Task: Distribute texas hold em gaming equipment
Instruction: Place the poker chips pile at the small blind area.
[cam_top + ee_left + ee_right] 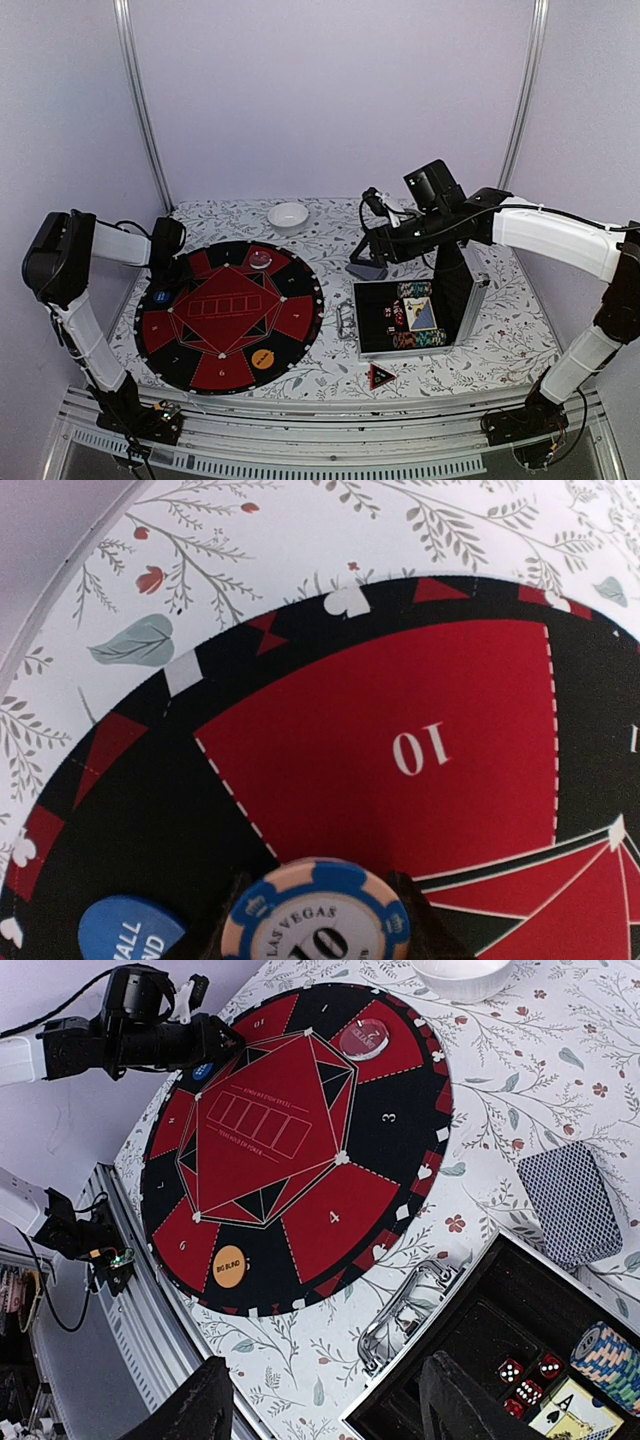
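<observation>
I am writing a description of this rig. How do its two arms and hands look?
The left arm and right arm are white tubes with black joints. Thin black cables run along them. The left hand and right hand are black, each with two dark fingers.

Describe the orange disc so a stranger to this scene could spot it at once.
Find the round red-and-black mat on the left half of the table. On a black wedge at its near rim lies the orange disc. It's the only orange button: the blue disc sits at the left rim, the clear disc at the far rim.
</observation>
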{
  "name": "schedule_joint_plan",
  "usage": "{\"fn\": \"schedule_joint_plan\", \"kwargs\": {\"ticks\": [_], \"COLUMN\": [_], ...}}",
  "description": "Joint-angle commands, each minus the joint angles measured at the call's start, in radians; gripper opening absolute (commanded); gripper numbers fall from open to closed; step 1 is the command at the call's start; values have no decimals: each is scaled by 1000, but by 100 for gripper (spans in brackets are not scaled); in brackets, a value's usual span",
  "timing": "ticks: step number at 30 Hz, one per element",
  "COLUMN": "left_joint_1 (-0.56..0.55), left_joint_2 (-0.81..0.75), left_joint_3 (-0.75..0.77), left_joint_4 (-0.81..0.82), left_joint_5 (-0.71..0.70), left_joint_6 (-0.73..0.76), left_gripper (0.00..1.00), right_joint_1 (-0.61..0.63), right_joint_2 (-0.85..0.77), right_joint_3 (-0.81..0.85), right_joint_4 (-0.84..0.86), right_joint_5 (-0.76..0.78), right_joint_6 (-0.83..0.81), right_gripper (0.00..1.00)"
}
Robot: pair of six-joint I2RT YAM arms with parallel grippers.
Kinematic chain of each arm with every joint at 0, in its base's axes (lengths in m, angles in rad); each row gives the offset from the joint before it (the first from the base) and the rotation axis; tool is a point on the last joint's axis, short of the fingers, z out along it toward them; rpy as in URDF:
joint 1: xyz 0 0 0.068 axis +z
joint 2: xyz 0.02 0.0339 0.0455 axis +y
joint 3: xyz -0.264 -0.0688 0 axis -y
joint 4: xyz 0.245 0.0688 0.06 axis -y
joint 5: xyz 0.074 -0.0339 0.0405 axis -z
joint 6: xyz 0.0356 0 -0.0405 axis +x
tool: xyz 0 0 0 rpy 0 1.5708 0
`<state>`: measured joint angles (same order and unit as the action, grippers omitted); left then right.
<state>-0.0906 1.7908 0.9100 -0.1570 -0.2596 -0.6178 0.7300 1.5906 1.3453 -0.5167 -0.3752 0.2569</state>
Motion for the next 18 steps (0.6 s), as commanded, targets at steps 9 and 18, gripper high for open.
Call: {"fn": "schedule_joint_plan", "kwargs": {"ticks": [9, 18], "left_joint_1": [26, 26], "left_joint_2": [72, 87], "left_joint_3": [49, 65], "left_joint_4": [-54, -57], "left_joint_5": [58, 67], "left_joint_6": [28, 24], "left_gripper": [32, 32], "right_joint_1": [-7, -7], "right_joint_2": [-51, -60], "right_joint_3": [14, 14], "right_joint_4": [-24, -30], "right_joint_5": [10, 17], "right_joint_6": [-5, -5], "right_gripper": [66, 66]}}
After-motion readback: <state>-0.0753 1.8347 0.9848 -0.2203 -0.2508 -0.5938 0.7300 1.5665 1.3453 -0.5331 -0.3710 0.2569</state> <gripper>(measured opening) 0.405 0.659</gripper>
